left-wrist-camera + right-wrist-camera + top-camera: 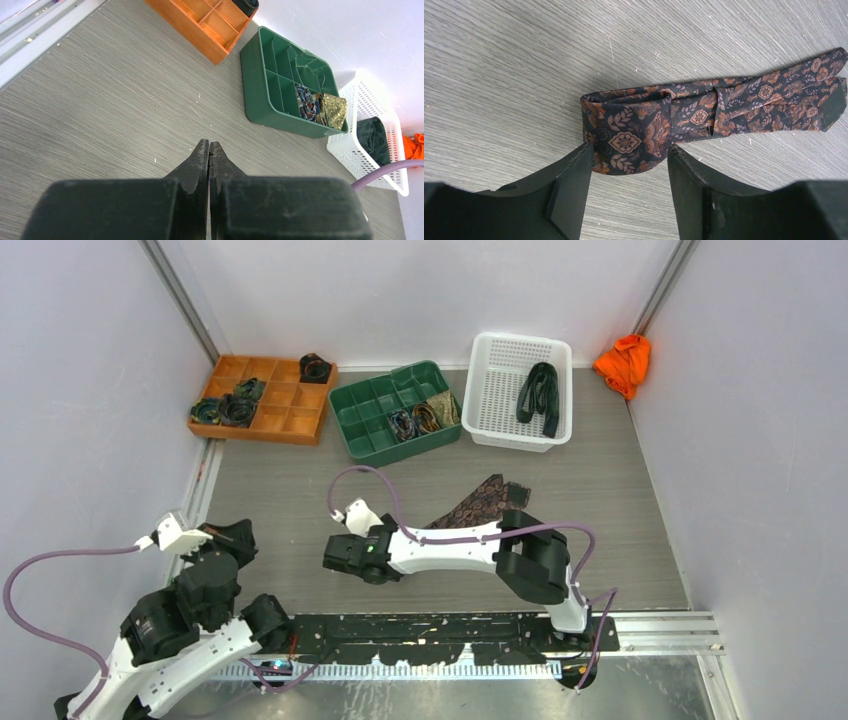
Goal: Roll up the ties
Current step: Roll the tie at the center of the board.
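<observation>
Bright, diffuse overhead light leaves only faint soft shadows on the grey wood-grain tabletop (600, 500). All three views look sharp.

Top cam: fixed high, behind arm bases, tilted down & fwd. Far off, so it takes in the whole bench (250, 490) to the back wall, w/ left arm (190, 640), right arm (450, 545), orange tray (255, 432), green tray (410, 448) & white basket (520, 440).

Left wrist cam: low over the bench's left side, faces fwd-right past left fingers (200, 160), mid range. It shares the green tray (280, 120), an orange tray (190, 30) corner & the white basket (350, 155) w/ top cam.

Right wrist cam: v. close, looks almost straight down past right fingers (569, 185). It shares only the tie (634, 135) w/ top cam, where the tie (478, 502) sits partly behind the right arm.
</observation>
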Motion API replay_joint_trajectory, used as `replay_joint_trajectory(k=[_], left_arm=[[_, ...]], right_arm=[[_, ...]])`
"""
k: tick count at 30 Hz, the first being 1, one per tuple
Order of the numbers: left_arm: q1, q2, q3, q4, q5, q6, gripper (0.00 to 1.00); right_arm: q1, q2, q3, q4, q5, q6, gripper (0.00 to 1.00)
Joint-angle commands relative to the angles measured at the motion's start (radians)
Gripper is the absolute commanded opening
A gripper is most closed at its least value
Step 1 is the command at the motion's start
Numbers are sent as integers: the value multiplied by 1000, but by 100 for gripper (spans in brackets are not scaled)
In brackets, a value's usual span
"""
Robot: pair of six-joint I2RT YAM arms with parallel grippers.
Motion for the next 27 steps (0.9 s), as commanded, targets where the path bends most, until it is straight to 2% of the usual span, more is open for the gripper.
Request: replay_joint_trajectory(k=[1,16,27], left_arm=[[-3,-24,12,-14,-56,-3,0],[-3,-9,-2,9,-40,10,0],[-2,-15,-6,23,-32,26,0]], right_arm=[[2,17,45,-17,60,29,61],[47,63,95,-48,46,30,61],[-19,106,39,-30,53,30,61]])
